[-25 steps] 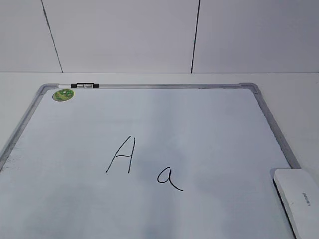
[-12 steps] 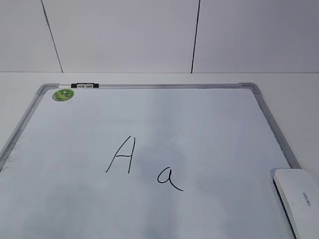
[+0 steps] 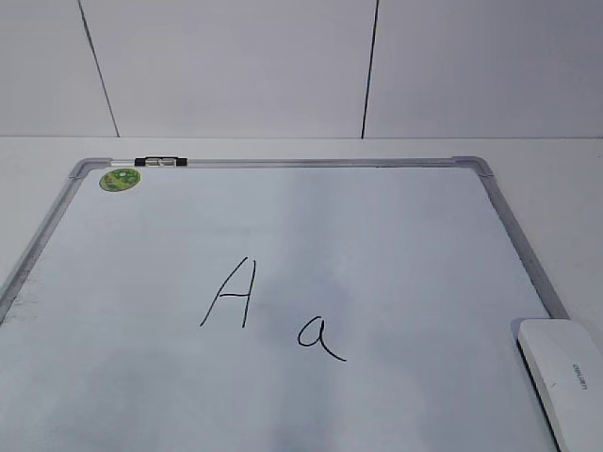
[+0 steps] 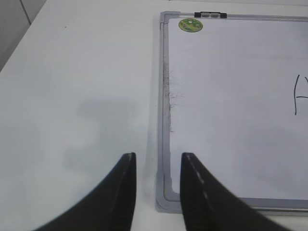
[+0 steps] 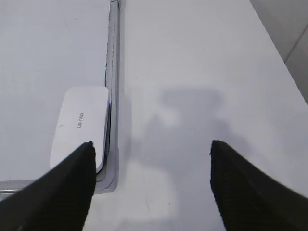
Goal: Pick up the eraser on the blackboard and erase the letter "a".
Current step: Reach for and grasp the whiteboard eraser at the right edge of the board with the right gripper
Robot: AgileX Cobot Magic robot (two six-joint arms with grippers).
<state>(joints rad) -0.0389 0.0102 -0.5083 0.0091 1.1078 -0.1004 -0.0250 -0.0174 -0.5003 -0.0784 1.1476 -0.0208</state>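
Nothing has moved since the earlier frames. The eraser (image 3: 562, 379), with small grey lettering too fine to read, lies at the blackboard's (image 3: 513, 240) near right corner. Capital "A" (image 3: 231, 294) stands left of the letter "a" (image 3: 319, 337). The right gripper (image 5: 151, 159) hangs spread wide, empty; the left gripper (image 4: 158, 166) is narrowly parted, empty.

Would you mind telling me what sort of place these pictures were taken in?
Probably a lab or test bench rather than a classroom: a blackboard lies flat on a plain white table before bare white wall panels, with only an eraser on it and the left gripper hovering above.
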